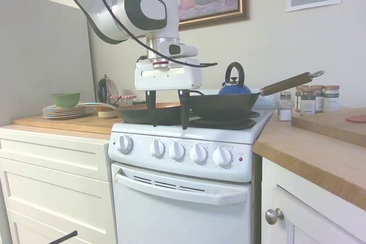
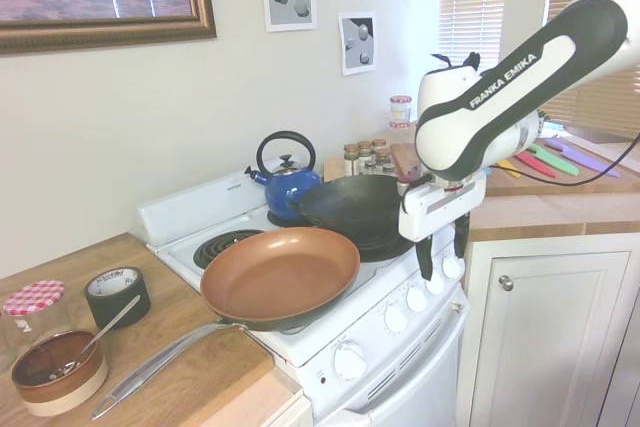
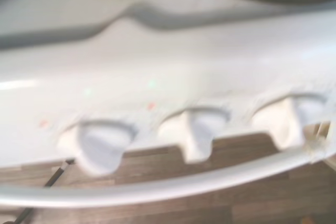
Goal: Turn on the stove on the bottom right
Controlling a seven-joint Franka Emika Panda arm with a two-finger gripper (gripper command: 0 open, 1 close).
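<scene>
Hanging just above the front edge of the stove, the gripper points straight down with its two dark fingers spread apart and nothing between them. The stove is a narrow white one, squeezed between white cabinets on one side and a wooden counter on the other. Five round white knobs sit in a row on its front, and a small red light sits past the last one. Which knob runs the bottom right burner cannot be read from here; it is likely one at the end, near the red light. To do this well, the gripper should slide over until the right knob sits between its fingers, come down in front, close gently, then twist. The wrist view shows three knobs close up and blurry. Room is tight up top: a copper pan and a black wok sit right behind the fingers, so the arm should not push back. The wok's long handle sticks out to the side. In front of the knobs the space is open, with only the oven door handle below.
</scene>
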